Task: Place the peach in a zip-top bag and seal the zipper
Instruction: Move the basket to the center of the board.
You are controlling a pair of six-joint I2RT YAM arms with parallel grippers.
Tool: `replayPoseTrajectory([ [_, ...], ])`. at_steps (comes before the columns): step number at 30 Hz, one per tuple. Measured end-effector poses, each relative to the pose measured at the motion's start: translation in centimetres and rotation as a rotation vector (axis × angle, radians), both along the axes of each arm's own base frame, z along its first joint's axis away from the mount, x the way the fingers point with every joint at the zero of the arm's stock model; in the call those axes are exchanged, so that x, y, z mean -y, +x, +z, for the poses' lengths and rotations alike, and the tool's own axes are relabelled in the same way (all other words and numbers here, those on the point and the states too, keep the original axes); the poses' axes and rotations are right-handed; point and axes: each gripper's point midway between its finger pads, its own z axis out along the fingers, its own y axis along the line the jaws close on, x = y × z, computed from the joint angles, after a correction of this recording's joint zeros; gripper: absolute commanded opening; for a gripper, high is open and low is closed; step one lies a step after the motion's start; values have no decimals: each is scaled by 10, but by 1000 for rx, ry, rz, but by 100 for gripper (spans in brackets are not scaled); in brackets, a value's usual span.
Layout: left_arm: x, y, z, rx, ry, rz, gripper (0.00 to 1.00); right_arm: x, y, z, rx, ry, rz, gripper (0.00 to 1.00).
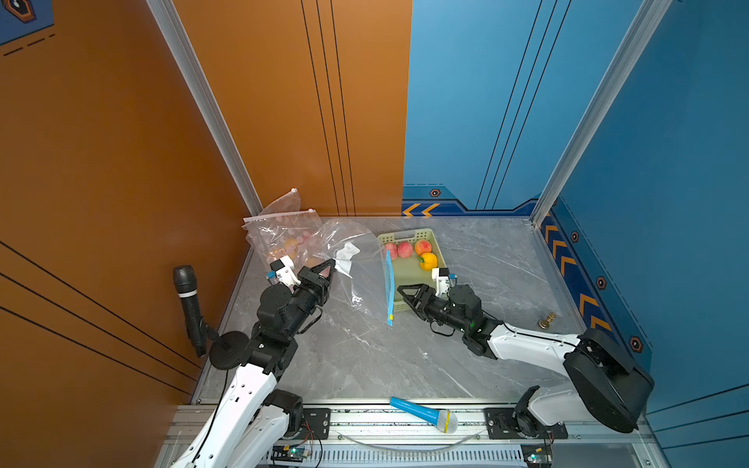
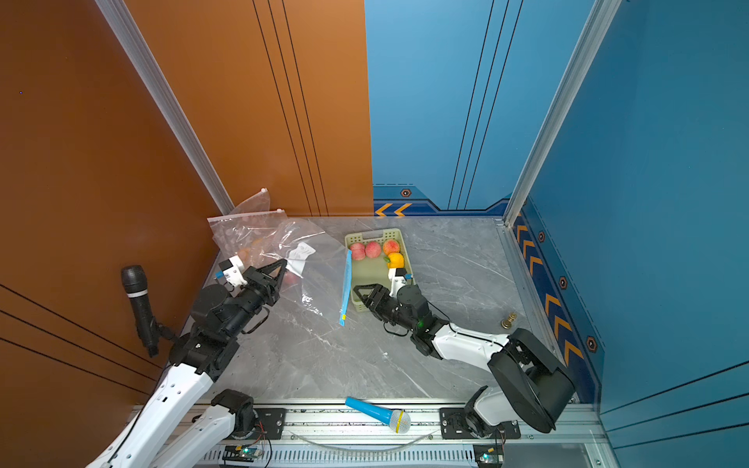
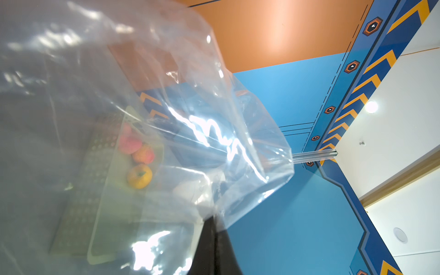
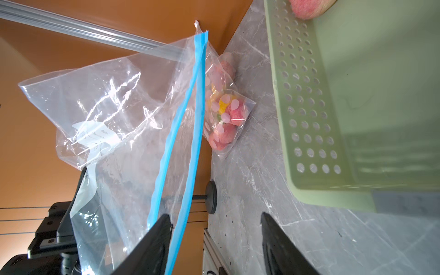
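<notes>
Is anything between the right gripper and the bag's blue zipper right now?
Nothing visible. The right gripper is open, and the blue zipper of the zip-top bag ends right at one of its fingers. The green basket lies beside it, not between.

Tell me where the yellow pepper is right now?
In both top views the yellow pepper sits inside the green basket at the table's far side, right beside the three peaches, on their robot-facing side.

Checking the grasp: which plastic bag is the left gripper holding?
The clear bag with the blue zipper strip and white label; the left gripper is shut on it. The dotted bags by the orange wall are not gripped.
</notes>
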Motion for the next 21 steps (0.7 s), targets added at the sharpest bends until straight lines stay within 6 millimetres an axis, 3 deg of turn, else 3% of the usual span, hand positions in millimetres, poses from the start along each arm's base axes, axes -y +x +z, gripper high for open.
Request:
replayPoseTrajectory([
  [7,11,-4,3,7,-2,-37,0,-6,0,14,29,68,22,61],
  [12,15,-4,4,11,-3,-47,0,-8,3,8,17,77,24,59],
  [21,17,-5,3,8,-1,-50,0,9,2,14,27,94,-16,60],
])
